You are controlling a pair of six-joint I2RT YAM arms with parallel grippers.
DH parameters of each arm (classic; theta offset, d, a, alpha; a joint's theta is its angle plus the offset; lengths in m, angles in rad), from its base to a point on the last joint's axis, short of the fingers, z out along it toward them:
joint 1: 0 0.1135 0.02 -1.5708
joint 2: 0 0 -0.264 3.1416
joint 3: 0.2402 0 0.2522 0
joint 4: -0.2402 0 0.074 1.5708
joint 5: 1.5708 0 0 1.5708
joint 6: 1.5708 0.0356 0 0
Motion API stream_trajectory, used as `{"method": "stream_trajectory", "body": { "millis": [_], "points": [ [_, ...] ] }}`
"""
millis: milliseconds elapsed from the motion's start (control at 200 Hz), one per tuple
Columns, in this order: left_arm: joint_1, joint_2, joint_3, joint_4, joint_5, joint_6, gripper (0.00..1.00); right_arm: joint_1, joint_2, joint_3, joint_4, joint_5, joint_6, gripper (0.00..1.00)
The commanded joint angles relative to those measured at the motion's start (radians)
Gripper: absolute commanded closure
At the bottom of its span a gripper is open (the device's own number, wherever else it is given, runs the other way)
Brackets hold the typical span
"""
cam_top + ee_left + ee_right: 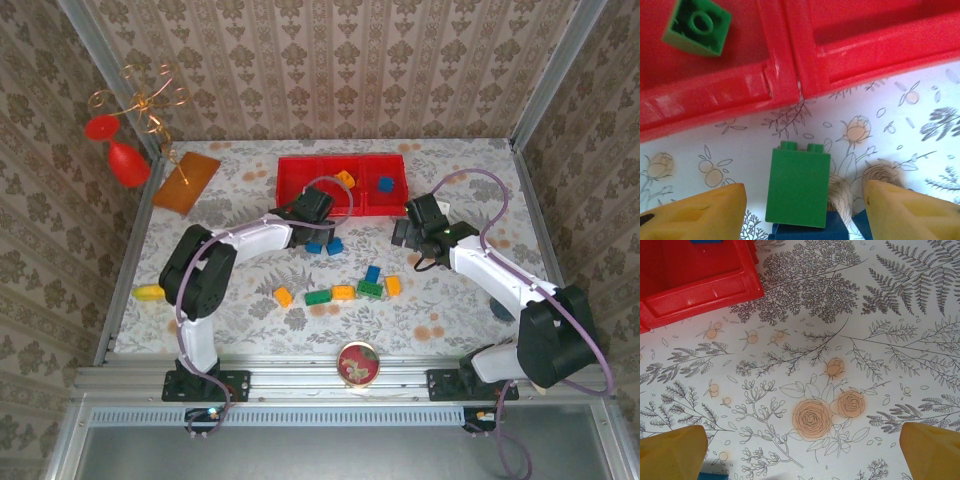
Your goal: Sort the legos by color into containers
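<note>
Three joined red bins form the tray [300,161]; its left bin holds one green brick [697,25]. Just in front of the tray's near wall, the left gripper [805,202] is closing, its fingers [700,212] apart and clear of a second green brick [799,185], which touches a blue brick [805,232]. Risk: an off-centre closure would tip the second green brick or clamp the blue one with it, mixing colours in one bin. Off the tray's right corner, the right gripper [801,440] hangs fully released over bare tablecloth [840,340]. Loose bricks [343,292] lie in front of the tray.
</note>
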Motion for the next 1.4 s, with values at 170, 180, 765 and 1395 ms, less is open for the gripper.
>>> {"method": "stream_trajectory", "body": {
  "millis": [170, 180, 765, 1395],
  "points": [
    [0.034, 0.035, 0.038, -0.018, 0.030, -0.024, 0.38, 0.006, 0.004, -0.007, 0.000, 0.007, 0.025, 0.00],
    [0.036, 0.037, 0.040, -0.018, 0.032, -0.025, 0.38, 0.006, 0.005, -0.007, 0.000, 0.007, 0.025, 0.00],
    [0.058, 0.118, 0.097, -0.052, 0.032, -0.031, 0.47, 0.006, 0.009, 0.001, 0.003, 0.004, 0.023, 0.00],
    [0.066, 0.016, 0.022, -0.033, 0.003, -0.045, 0.71, 0.006, 0.022, -0.004, 0.003, 0.004, 0.026, 0.00]
  ]
}}
